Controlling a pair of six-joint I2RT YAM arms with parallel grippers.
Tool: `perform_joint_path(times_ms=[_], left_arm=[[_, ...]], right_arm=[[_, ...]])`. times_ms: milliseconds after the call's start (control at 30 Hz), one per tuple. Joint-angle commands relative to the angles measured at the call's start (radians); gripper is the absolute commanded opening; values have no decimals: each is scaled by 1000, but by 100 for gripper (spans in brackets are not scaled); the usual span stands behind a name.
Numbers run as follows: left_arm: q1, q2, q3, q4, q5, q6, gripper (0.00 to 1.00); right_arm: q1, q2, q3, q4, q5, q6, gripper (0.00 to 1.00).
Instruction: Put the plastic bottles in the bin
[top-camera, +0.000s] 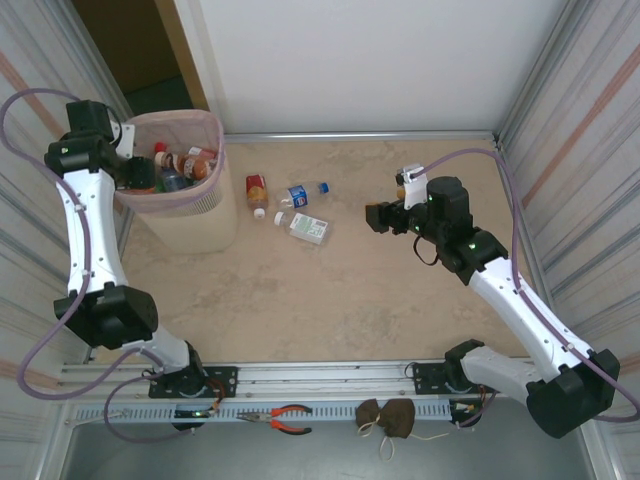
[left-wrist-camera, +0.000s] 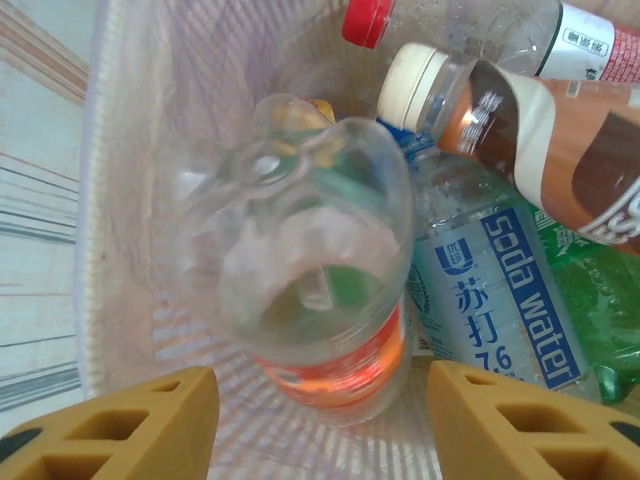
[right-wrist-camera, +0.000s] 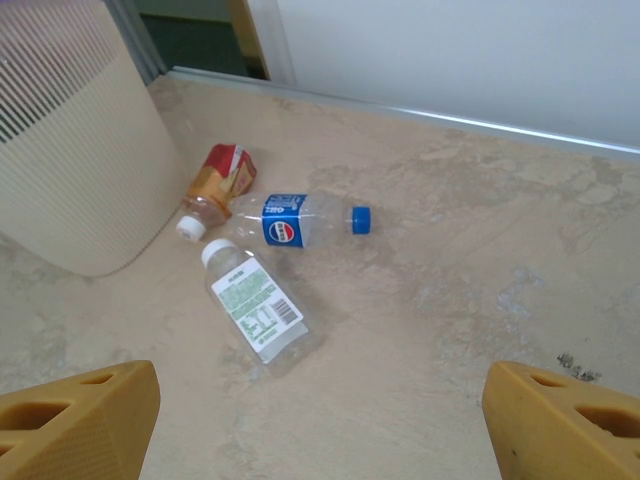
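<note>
Over the pale-pink bin (top-camera: 196, 226), my left gripper (top-camera: 136, 176) stands open. In the left wrist view a clear bottle with an orange-red label (left-wrist-camera: 322, 290) is blurred between the fingers, base toward the camera, touching neither finger. Below it in the bin (left-wrist-camera: 150, 200) lie a blue soda-water bottle (left-wrist-camera: 492, 290), a brown one (left-wrist-camera: 545, 140), a red-capped one (left-wrist-camera: 480, 25) and a green one (left-wrist-camera: 600, 300). On the table lie a red-labelled bottle (top-camera: 257, 190), a blue-labelled bottle (top-camera: 300, 193) and a green-and-white-labelled bottle (top-camera: 307, 228). To their right, my right gripper (top-camera: 378, 217) hangs open and holds nothing.
The bin (right-wrist-camera: 80, 170) stands at the table's far left corner, just left of the three loose bottles (right-wrist-camera: 258, 305). Corrugated walls close both sides, and a white wall the back. Red-handled pliers (top-camera: 280, 418) and a brown pouch (top-camera: 388, 417) lie by the front rail.
</note>
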Motion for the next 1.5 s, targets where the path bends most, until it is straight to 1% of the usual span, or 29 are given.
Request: perform_joint_path(times_ms=[0,133,333,400,467,533,633,767,833,1067,1133,1333,1467], left_arm=[[5,-33,44,5,10,-7,60],[6,-9,87,2,71,-16,65],[5,55,154,1,99,-26,69],[5,79,178,-6,98,-28,69],[4,100,192,-19,87,-31,66],[5,111,193,-35,77,-35,58],[8,108,149,-42,64,-46,46],[30,93,50,0,85,-48,42],[45,97,1,34,123,-47,41],[52,145,-5,31,214,-57,35],[52,127,7,33,234,-72,36],[52,50,88,33,252,-104,48],[53,11,137,18,309,-121,49]], right_arm=[[7,5,44,29,-13,7,83],[8,4,49,30,-14,7,83],[11,3,51,28,-10,7,83],[12,2,54,27,-8,7,83],[13,0,53,25,-6,6,83],[13,-2,53,22,-2,5,83],[14,-5,47,25,-1,7,83],[16,-3,37,34,-6,11,83],[17,0,26,44,-8,11,83],[12,16,-14,91,-17,10,83],[4,27,-13,96,-27,8,83],[-2,53,5,108,-55,0,83],[-1,59,18,108,-65,9,83]])
